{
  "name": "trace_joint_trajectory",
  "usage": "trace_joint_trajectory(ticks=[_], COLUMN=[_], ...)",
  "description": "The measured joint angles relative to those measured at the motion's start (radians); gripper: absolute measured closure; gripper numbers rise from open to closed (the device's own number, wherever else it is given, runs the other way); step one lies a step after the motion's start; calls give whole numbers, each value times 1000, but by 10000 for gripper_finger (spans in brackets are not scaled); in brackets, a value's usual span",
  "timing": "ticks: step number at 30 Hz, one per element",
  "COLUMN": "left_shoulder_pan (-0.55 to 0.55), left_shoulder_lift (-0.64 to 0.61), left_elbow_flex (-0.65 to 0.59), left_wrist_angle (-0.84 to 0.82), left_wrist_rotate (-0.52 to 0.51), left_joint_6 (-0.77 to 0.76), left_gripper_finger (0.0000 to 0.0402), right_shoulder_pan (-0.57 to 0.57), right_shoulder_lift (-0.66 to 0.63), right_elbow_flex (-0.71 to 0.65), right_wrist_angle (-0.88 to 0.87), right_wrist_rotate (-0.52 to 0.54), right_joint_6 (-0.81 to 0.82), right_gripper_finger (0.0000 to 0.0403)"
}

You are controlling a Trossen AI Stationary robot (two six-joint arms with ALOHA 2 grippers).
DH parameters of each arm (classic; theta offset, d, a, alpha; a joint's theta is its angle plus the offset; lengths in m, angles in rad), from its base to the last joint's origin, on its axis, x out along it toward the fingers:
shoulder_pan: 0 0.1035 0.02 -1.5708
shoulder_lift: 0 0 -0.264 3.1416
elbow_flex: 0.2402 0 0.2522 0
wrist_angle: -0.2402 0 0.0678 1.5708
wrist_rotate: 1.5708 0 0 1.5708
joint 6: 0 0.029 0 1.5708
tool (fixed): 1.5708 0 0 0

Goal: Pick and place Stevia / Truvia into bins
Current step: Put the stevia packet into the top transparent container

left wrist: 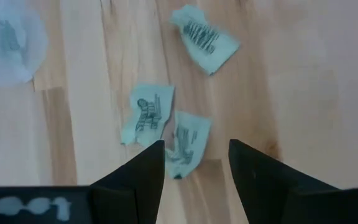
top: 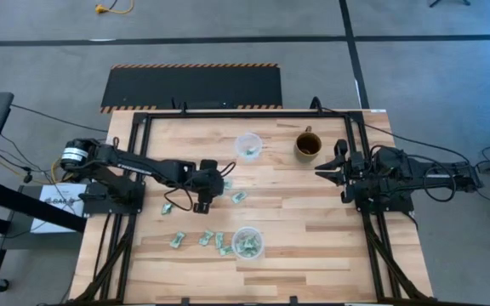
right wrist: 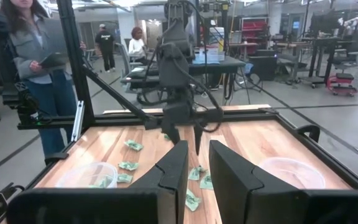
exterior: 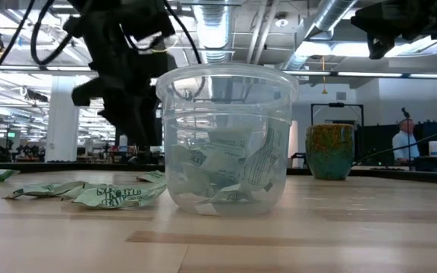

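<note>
Several light green Stevia / Truvia packets lie flat on the wooden table [top: 330,246]. My left gripper [left wrist: 196,163] hangs open, slanting down over two of them [left wrist: 148,115] [left wrist: 185,142]. The lower end of the second lies below the gap between the fingers. A third packet [left wrist: 205,38] lies farther on. In the high view the left gripper [top: 213,187] is at mid-table. The far bin [top: 247,146] stands behind it. The near bin [top: 247,244] holds several packets. My right gripper [top: 320,170] waits level at the table's right, with a narrow gap between its fingers and nothing in it.
A brown mug [top: 307,146] stands at the far right beside the far bin. More loose packets [top: 202,240] lie left of the near bin, and one [top: 170,208] lies farther left. A black frame rail [top: 245,113] runs around the table. People show beyond the table in the right wrist view.
</note>
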Motion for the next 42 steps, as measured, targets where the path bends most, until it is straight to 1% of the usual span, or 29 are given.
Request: trace_joint_trajectory(ticks=[3, 6, 14, 18, 23, 25, 27, 29, 33, 34, 38, 42], left_shoulder_pan=[14, 28, 42, 42, 42, 42, 40, 39, 39, 39, 39, 34], left_shoulder_lift=[71, 113, 165, 192, 193, 188, 188, 184, 180, 179, 173, 132], left_elbow_flex=[0, 2, 5, 8, 7, 5, 5, 4, 4, 4, 2, 1], left_wrist_angle=[12, 13, 43, 51, 57, 58, 58, 56, 60, 62, 86, 92], left_wrist_rotate=[4, -4, 18, 21, 21, 22, 25, 29, 46, 50, 47, -1], left_joint_6=[15, 18, 71, 74, 72, 65, 54, 30, -30, -46, -79, -95], left_gripper_finger=[233, 233, 233, 233, 238, 251, 273, 305, 381, 390, 394, 397], right_shoulder_pan=[0, 0, 0, 0, 0, 0, 0, 0, 0, 0, 0, 0], right_shoulder_lift=[0, 0, 0, 0, 0, 0, 0, 0, 0, 0, 0, 0], right_elbow_flex=[0, 0, 0, 0, 0, 0, 0, 0, 0, 0, 0, 0], right_wrist_angle=[0, 0, 0, 0, 0, 0, 0, 0, 0, 0, 0, 0], right_wrist_rotate=[0, 0, 0, 0, 0, 0, 0, 0, 0, 0, 0, 0], right_joint_6=[0, 0, 0, 0, 0, 0, 0, 0, 0, 0, 0, 0], right_gripper_finger=[344, 344, 344, 344, 344, 344, 344, 344, 344, 344, 344, 344])
